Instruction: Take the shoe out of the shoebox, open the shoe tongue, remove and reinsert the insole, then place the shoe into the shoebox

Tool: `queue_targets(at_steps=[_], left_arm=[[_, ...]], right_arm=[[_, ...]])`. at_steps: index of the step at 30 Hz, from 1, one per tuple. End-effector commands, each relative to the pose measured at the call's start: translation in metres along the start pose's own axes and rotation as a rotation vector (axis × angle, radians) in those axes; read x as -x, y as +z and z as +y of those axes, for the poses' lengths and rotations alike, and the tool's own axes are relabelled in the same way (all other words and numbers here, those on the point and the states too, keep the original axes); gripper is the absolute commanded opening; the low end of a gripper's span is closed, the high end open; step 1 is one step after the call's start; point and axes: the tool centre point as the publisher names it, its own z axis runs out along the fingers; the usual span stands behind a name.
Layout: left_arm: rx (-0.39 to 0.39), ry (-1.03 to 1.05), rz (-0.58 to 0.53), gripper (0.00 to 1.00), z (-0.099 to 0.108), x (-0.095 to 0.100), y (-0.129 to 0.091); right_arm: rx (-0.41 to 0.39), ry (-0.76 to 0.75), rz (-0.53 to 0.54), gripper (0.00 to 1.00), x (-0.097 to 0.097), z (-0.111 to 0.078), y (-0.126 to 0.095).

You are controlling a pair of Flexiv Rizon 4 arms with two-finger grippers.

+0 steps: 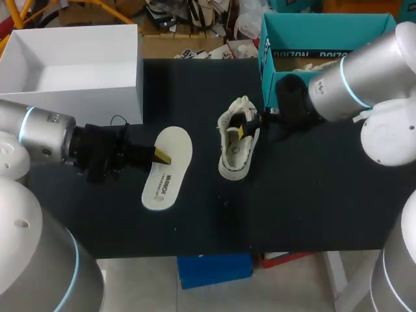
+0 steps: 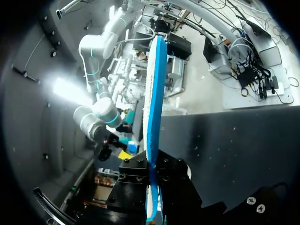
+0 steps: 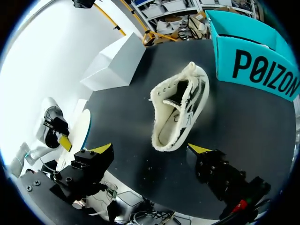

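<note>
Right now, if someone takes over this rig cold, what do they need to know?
Left gripper: shut on the insole, held away from the shoe.
Right gripper: open, fingers either side of the shoe's heel end, not touching.
Shoe lies on the table between the white box and the teal box.
Done: shoe out, insole out.
Left: reinsert insole, put shoe back in the box.

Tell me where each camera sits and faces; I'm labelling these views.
Head view: above and behind, looking down on the table; both arms enter from the sides.
Left wrist view: on the left wrist, looking along the left pincer, shut on the edge-on insole.
Right wrist view: on the right wrist, facing the shoe past the open right pincer.
Shared: every view shows the insole.
</note>
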Motion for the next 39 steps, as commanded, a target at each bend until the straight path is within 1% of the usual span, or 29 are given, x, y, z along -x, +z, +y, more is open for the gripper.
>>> queue_targets(at_steps=[1,6,8,10,12,19,24,27,29,33,39], left_arm=[[-0.002,0.003,0.000,0.00,0.001,-0.001,0.001],[-0.004,-0.002,-0.001,0.00,0.003,-0.004,0.001],[-0.005,-0.003,-0.001,0.00,0.004,-0.005,0.001],[-0.006,-0.005,-0.001,0.00,0.004,-0.006,0.001],[-0.005,-0.007,0.000,0.00,0.005,-0.006,0.000],[-0.001,-0.011,0.004,0.00,0.006,-0.007,-0.001],[-0.008,-0.014,0.003,0.00,0.007,-0.010,0.004],[-0.013,-0.018,0.006,0.00,0.007,-0.012,0.006],[-0.015,-0.019,0.006,0.00,0.008,-0.012,0.006],[-0.014,-0.016,0.008,0.00,0.010,-0.011,0.006],[-0.008,-0.022,0.018,0.00,0.014,-0.013,0.005]], right_arm=[[-0.058,-0.082,-0.205,1.00,-0.015,0.018,0.005],[-0.072,-0.160,-0.322,1.00,-0.016,0.022,0.011],[-0.061,-0.201,-0.347,1.00,-0.016,0.022,0.016],[-0.064,-0.260,-0.361,1.00,-0.017,0.024,0.022],[-0.110,-0.325,-0.383,1.00,-0.019,0.027,0.029],[-0.110,-0.325,-0.383,1.00,-0.019,0.027,0.029],[-0.110,-0.325,-0.383,1.00,-0.019,0.027,0.029],[-0.106,-0.415,-0.441,1.00,-0.021,0.032,0.032],[-0.125,-0.460,-0.482,1.00,-0.020,0.034,0.037],[-0.126,-0.509,-0.514,1.00,-0.015,0.035,0.048],[-0.111,-0.553,-0.552,1.00,-0.008,0.036,0.059]])
